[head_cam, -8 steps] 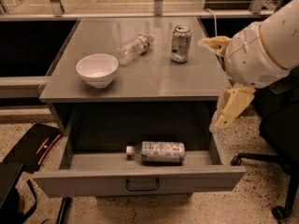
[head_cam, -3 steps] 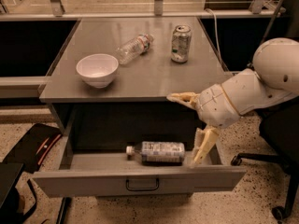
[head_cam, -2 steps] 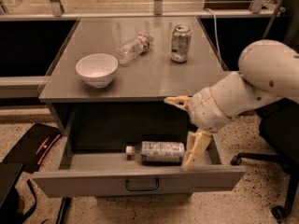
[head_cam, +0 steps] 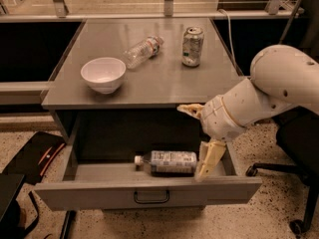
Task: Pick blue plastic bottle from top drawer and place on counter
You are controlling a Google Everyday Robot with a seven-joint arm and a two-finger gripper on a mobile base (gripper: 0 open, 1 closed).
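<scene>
The blue plastic bottle [head_cam: 167, 162] lies on its side in the open top drawer [head_cam: 149, 194], white cap pointing left. My gripper [head_cam: 190, 143] is open and empty at the bottle's right end. One finger [head_cam: 188, 109] points left just under the counter's front edge. The other finger [head_cam: 210, 158] hangs down into the drawer right beside the bottle's base. The white arm reaches in from the right. The grey counter [head_cam: 164, 81] lies directly above the drawer.
On the counter stand a white bowl [head_cam: 103, 73] at the left, a clear bottle with a red-and-white label [head_cam: 143, 51] lying in the middle and a drink can [head_cam: 192, 46] to its right. A black bag [head_cam: 35, 156] lies on the floor at left. A chair base [head_cam: 294, 176] is at right.
The arm has come down from beside the counter's right edge into the drawer and moved left. The lower finger now sits against the bottle's right end. The bottle has not moved.
</scene>
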